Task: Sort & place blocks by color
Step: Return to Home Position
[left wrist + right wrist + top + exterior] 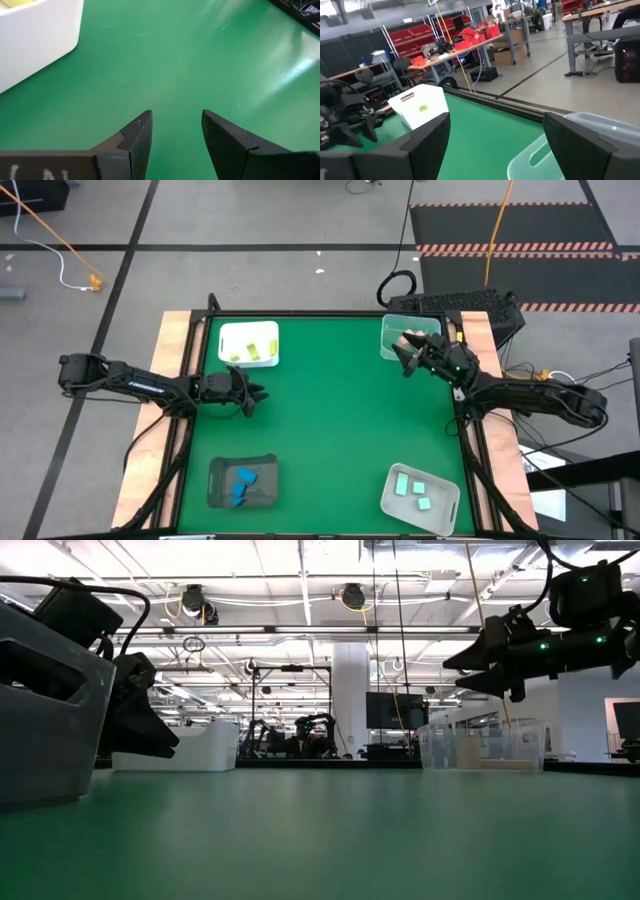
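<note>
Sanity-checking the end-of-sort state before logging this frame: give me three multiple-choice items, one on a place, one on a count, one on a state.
1. The blue blocks lie in: A the white tray; B the dark tray; C the clear tray.
2. Mint blocks in the pale tray: A one; B three; C six.
3. The left gripper is: A open and empty; B shut on a block; C shut on a tray rim.
Key: 1 B, the high view shows blue only inside the dark tray. 2 B, three mint pieces lie apart there. 3 A, its wrist view shows a wide gap with only green table in it.
</note>
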You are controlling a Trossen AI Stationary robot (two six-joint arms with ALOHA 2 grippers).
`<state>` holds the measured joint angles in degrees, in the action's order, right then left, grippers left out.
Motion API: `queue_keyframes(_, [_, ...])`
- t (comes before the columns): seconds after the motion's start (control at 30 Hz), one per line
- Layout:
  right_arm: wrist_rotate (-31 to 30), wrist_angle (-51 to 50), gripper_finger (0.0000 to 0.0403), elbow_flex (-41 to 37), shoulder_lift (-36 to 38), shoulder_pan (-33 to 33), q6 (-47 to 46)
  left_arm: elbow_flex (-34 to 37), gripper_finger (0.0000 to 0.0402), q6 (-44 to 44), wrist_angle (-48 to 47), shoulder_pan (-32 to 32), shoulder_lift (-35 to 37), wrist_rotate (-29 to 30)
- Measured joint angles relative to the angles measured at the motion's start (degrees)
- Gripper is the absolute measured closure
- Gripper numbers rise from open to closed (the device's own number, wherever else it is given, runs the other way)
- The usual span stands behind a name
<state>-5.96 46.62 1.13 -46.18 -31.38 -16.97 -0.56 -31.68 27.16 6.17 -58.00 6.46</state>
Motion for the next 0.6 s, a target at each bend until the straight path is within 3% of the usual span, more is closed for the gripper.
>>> queue_keyframes(0.33, [0.0,-0.2,0.0094,-0.1,0.0,0.0,0.1,0.0,0.0229,-0.1,0.0,0.0,0.2,0.0])
queue_keyframes(0.6, [0.0,-0.2,0.0094,-0.1,0.0,0.0,0.1,-0.1,0.0229,-0.1,-0.4,0.0,8.8,0.0])
